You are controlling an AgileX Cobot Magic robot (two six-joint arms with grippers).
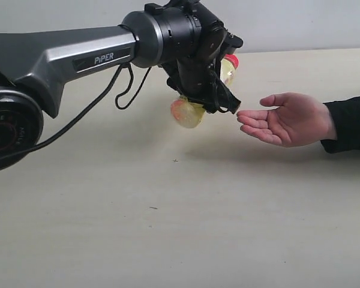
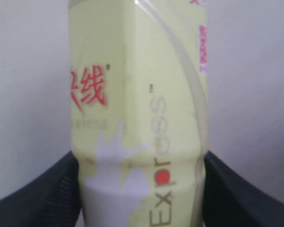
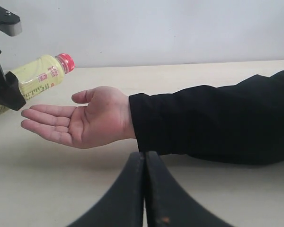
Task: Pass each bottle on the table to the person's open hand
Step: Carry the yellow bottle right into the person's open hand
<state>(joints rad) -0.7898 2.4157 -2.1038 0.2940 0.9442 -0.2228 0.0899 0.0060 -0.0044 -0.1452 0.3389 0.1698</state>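
Note:
My left gripper (image 1: 219,90) is shut on the yellow bottle with a red cap (image 1: 228,67), held tilted in the air just left of the person's open hand (image 1: 285,119). The left wrist view is filled by the yellow bottle (image 2: 137,113), with black fingers (image 2: 42,194) pressed against both its sides. From the right wrist view, the bottle (image 3: 40,75) hangs above the fingertips of the hand (image 3: 83,123), cap up and toward the table's far edge. My right gripper (image 3: 145,158) is shut and holds nothing, well above the table (image 1: 180,228). The other bottles are out of view.
The person's black-sleeved forearm (image 3: 213,120) reaches in from the right across the table. The left arm's grey body (image 1: 66,60) and its cable (image 1: 102,102) span the upper left of the exterior view. A pale wall stands behind the table's far edge.

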